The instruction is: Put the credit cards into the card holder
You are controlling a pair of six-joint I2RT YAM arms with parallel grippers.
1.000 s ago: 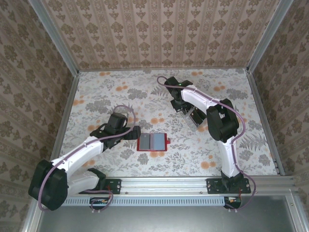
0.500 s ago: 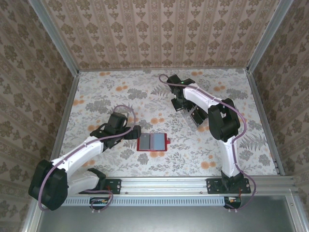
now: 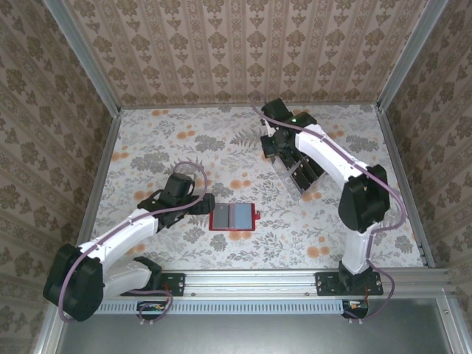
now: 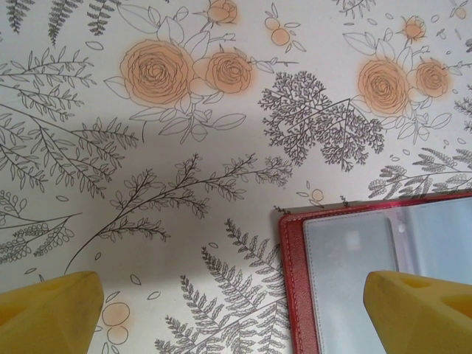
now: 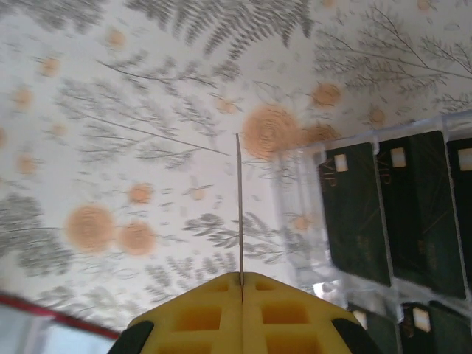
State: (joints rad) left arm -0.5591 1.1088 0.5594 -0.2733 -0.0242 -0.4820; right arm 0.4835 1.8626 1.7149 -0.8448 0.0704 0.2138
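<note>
The right hand [image 5: 241, 279] pinches one thin black credit card [image 5: 240, 206] edge-on beside the clear plastic tray [image 5: 295, 199], far right. The open red leather card holder [image 3: 232, 217] lies mid-way on the floral bench [image 3: 147, 147], with the left hand [image 4: 232, 295] spread wide at its left edge, probably to steady it.

Top camera looks steeply down from behind the arm bases [image 3: 156, 279] over the whole desk [image 3: 169, 147]; both wrist cameras face down close above it; left-wrist and top views share the card holder [image 3: 233, 217].
</note>
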